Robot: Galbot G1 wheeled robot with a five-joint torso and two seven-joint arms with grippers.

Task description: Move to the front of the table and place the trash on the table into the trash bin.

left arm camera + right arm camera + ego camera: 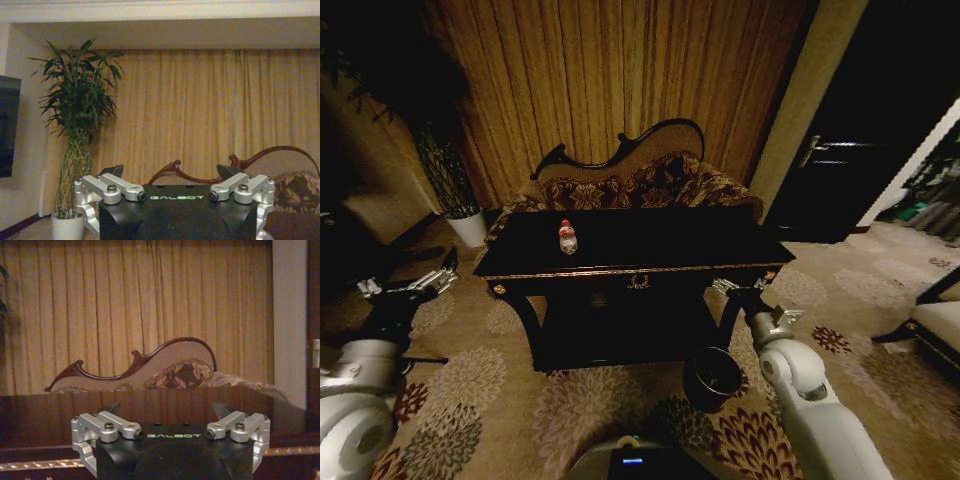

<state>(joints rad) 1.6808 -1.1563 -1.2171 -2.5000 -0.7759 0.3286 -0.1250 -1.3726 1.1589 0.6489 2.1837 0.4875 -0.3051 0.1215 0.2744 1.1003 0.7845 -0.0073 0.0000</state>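
Observation:
The black table [670, 242] with gold edge trim stands straight ahead in the head view. A clear plastic bottle with a red cap [567, 237], the trash, stands upright on its left half. On the carpet by the table's front right leg sits the dark round trash bin [712, 378]. My left gripper [432, 280] hangs left of the table, open and holding nothing [170, 172]. Close to the table's front right corner, just above the bin, my right gripper [736, 289] is open and faces the table's edge [167, 410], with the glossy top [50, 415] before it.
A floral sofa [640, 185] with a curved dark frame stands right behind the table, against tan curtains. A tall plant in a white pot [470, 228] is at the back left. A dark door [840, 150] and a chair's edge [935, 325] are to the right.

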